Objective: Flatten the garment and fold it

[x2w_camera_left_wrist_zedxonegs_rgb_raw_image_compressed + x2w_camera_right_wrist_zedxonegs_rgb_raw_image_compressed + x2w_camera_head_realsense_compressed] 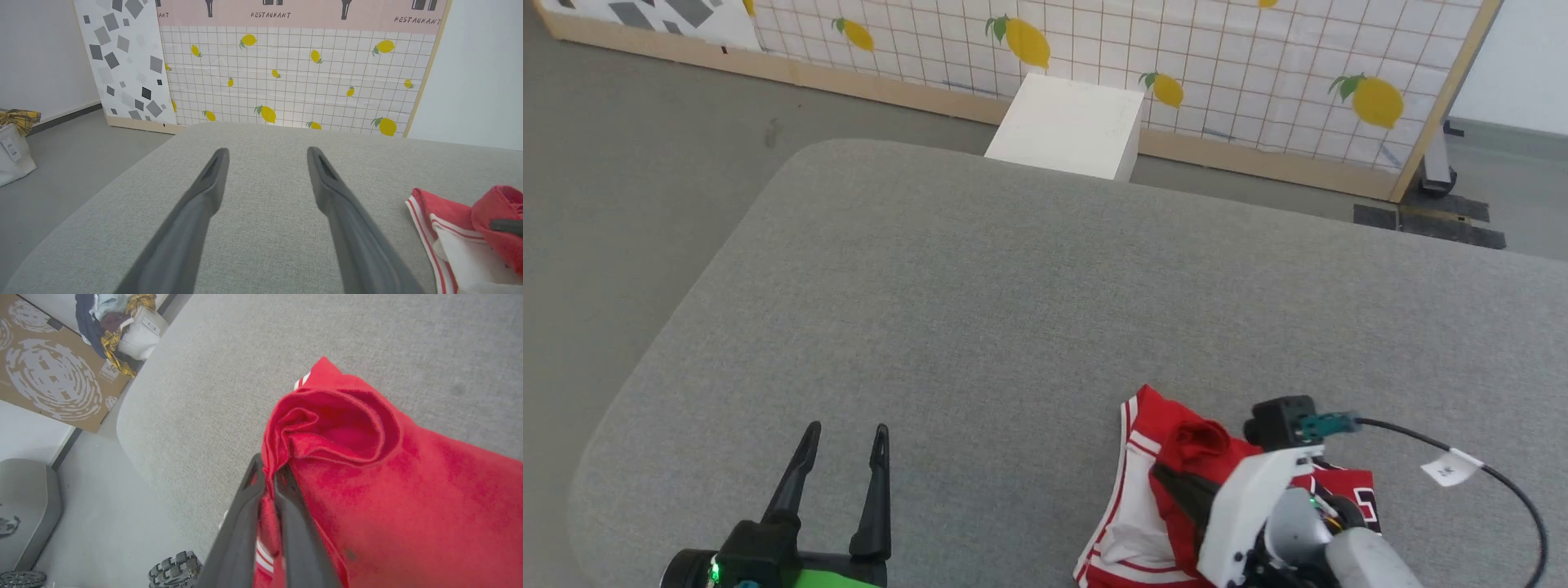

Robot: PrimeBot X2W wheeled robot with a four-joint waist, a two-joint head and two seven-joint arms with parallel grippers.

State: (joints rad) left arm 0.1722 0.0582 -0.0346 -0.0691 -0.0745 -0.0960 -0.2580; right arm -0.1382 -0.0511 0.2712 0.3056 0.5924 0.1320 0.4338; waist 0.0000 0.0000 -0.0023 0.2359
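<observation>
Garment: partly folded on table.
Right gripper: fingers clamped on red fold.
Left gripper: fingers wide, empty.

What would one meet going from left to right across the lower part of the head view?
Left gripper, open → garment → white cable tag. The right gripper, shut on the garment, overlaps it, so it has no place in the order.

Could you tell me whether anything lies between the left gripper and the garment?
Nothing visible does: only bare grey surface separates the open left gripper from the garment lying to its right. The right gripper is shut on a red fold of it.
</observation>
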